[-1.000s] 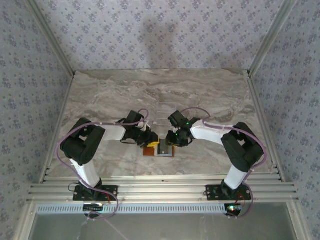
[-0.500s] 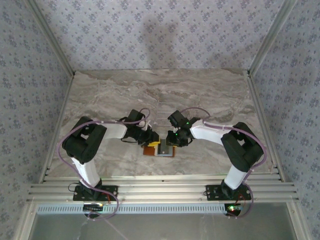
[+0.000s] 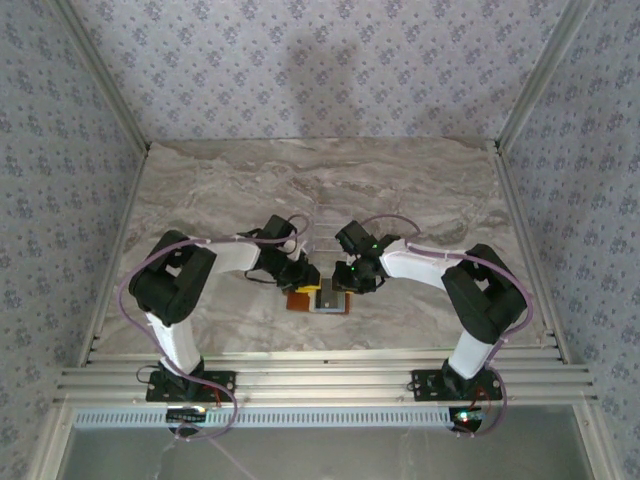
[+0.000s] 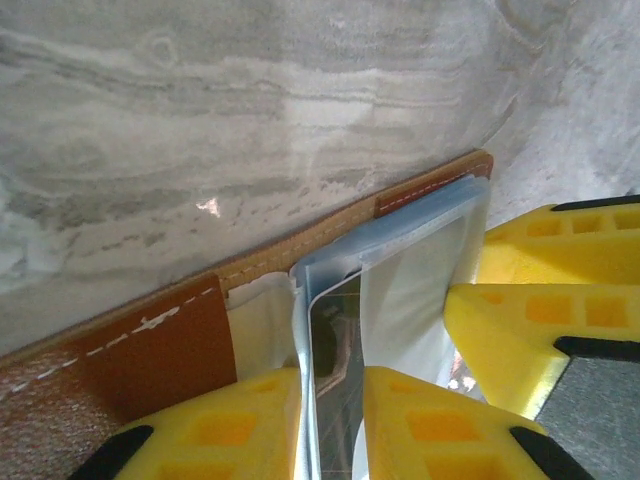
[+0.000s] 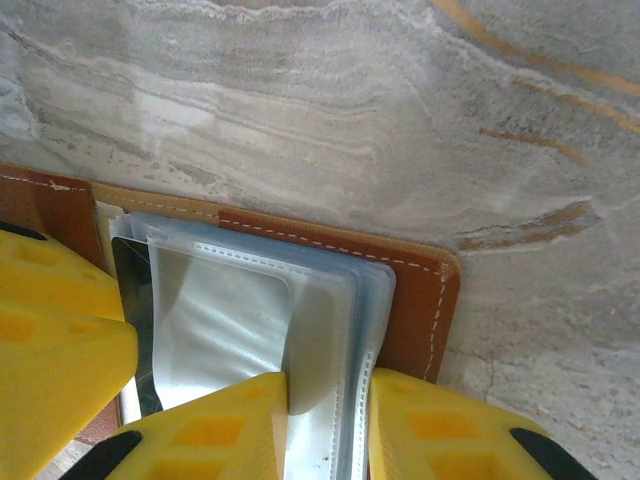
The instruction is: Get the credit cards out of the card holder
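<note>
The card holder [image 3: 298, 301], orange-brown leather with clear blue-grey sleeves, lies open on the marble table between the two arms. My left gripper [image 3: 306, 281] comes down on it from the left. In the left wrist view its yellow fingers [image 4: 230, 420] are part open around the edge of a black credit card [image 4: 335, 330] that stands partly out of a sleeve. My right gripper [image 3: 345, 282] meets it from the right. Its yellow fingers [image 5: 440, 430] are shut on the stack of clear sleeves [image 5: 330, 330], above the brown cover [image 5: 425, 300]. The black card's edge [image 5: 130, 290] shows at the left there.
The marble tabletop [image 3: 320, 190] stretches bare behind the card holder, bounded by papered walls and metal rails. The two grippers' yellow fingers stand very near each other over the wallet, the right one's [image 4: 560, 300] beside my left fingers.
The left arm's wrist has crept a little to the right, toward the wallet. The right jaws have narrowed slightly on the sleeves. The card holder has stayed in place.
</note>
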### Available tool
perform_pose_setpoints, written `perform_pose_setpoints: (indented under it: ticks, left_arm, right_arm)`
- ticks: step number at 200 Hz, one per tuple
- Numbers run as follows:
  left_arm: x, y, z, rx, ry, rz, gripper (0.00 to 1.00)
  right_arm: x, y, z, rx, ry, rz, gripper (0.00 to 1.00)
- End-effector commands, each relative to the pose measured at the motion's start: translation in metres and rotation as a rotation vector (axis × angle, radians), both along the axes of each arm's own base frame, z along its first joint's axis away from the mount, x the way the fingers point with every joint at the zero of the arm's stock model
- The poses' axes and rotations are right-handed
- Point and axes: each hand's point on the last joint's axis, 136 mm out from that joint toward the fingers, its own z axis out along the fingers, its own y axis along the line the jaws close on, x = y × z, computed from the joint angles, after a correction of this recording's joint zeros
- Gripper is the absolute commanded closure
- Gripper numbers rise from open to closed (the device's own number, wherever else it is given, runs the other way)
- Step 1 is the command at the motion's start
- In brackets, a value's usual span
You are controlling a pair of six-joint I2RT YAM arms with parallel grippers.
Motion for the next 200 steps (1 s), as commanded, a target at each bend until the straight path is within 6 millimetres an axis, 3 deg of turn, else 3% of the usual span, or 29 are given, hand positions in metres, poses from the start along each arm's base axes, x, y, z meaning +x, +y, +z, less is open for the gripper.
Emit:
perform_pose_setpoints:
  ticks: [1, 47, 86, 139, 200]
  left_arm:
    - [-0.024, 0.008, -0.028, 0.119, 0.026, -0.092, 0.75]
    - [-0.023, 0.001, -0.025, 0.084, 0.018, -0.087, 0.83]
    - [-0.020, 0.010, -0.023, 0.101, 0.010, -0.067, 0.88]
    - [-0.014, 0.028, -0.012, 0.095, 0.005, -0.038, 0.90]
    - [-0.014, 0.031, 0.001, 0.049, 0.000, -0.032, 0.90]
  right_arm:
    - [-0.010, 0.001, -0.016, -0.038, 0.041, 0.022, 0.74]
    - [-0.012, 0.000, -0.016, -0.042, 0.043, 0.023, 0.74]
    - [-0.011, -0.003, -0.015, -0.055, 0.040, 0.018, 0.73]
    - [-0.010, -0.007, -0.016, -0.068, 0.040, 0.012, 0.70]
    - [-0.010, -0.010, -0.013, -0.069, 0.037, 0.009, 0.68]
